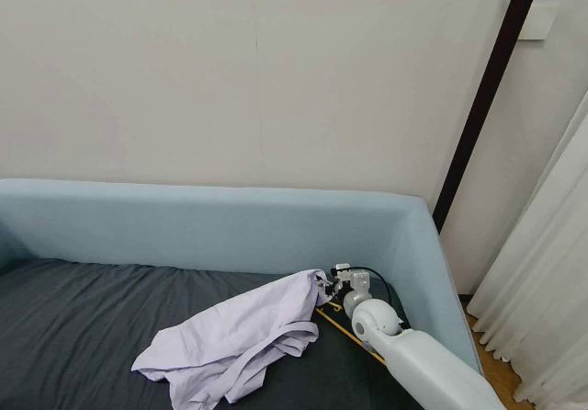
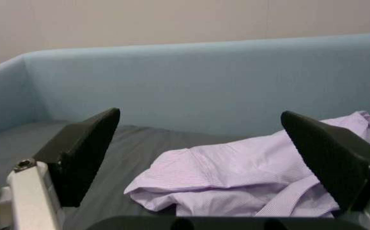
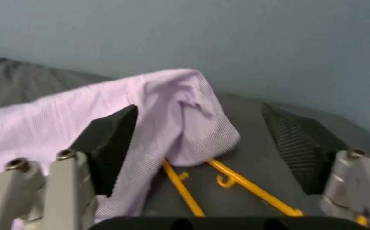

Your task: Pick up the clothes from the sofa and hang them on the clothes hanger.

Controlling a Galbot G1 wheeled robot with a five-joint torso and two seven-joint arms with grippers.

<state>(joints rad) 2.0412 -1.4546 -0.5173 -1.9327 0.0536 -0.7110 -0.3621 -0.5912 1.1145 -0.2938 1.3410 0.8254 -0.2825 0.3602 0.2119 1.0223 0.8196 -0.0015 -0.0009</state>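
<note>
A lilac shirt (image 1: 234,338) lies crumpled on the sofa's dark grey seat (image 1: 73,327), toward its right end. A yellow hanger (image 1: 351,334) rests on the seat partly under the shirt's right edge, beside the armrest. My right gripper (image 1: 333,286) reaches in from the lower right and hovers at that raised edge of the shirt. It is open, and in the right wrist view the shirt's fold (image 3: 191,120) and the hanger (image 3: 245,187) lie between its fingers (image 3: 111,143). My left gripper (image 2: 204,158) is open, held low over the seat facing the shirt (image 2: 236,177).
The sofa's light blue backrest (image 1: 202,222) runs behind the seat and its right armrest (image 1: 441,281) stands close beside my right arm. A white curtain (image 1: 542,309) and a dark post (image 1: 482,97) stand to the right of the sofa.
</note>
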